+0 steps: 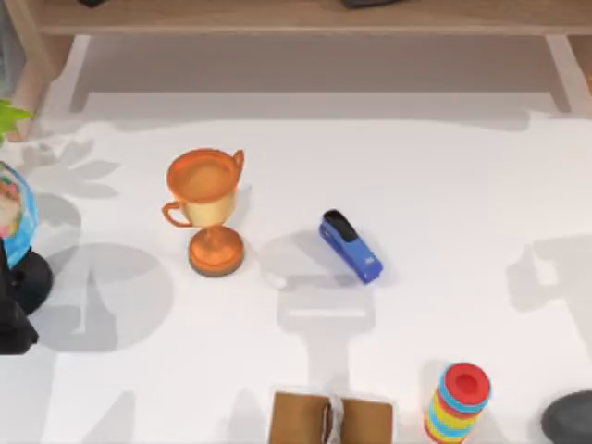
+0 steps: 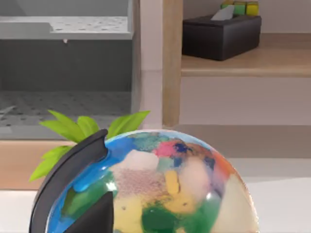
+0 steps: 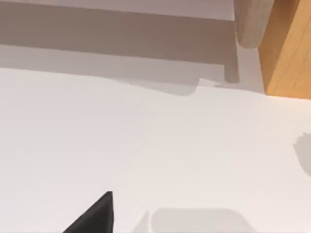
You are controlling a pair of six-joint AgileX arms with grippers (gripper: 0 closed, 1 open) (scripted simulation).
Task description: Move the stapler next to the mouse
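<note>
- At the far left edge of the top view stands a globe [image 1: 11, 217] on a black base, with a dark block of the left arm [image 1: 14, 324] below it. The left wrist view looks across the globe [image 2: 160, 189] toward a wooden shelf holding a black tissue box [image 2: 221, 35]. I cannot tell from either view how the left gripper's fingers stand.
- Right of the globe, in the upper-left part of the frame, an orange trophy [image 1: 208, 208] stands upright on the white table [image 1: 444, 176].
- Near the frame's centre lies the stapler [image 1: 351, 246], flat and angled, black end toward the upper left and blue body running to the lower right. Nothing touches it; it sits well apart from the trophy.
- At the bottom edge below it is a brown, book-like item [image 1: 331, 418], though it is cut off, so that reading is a guess.
- Right of that, a rainbow ring stack [image 1: 457, 402] stands upright.
- In the bottom-right corner, the mouse [image 1: 569, 418] is partly cut by the frame edge, well apart from the stapler, so the move is not yet begun.
- The right wrist view shows bare table and one dark fingertip [image 3: 95, 216]; I cannot tell the right gripper's opening.
- Risks, as I judge them: the ring stack stands close to the mouse and near the straight path to it, so a low carry could topple it; the stapler's slant means an unaligned grasp may slip or spin it; setting down near the table corner could nudge the mouse.
</note>
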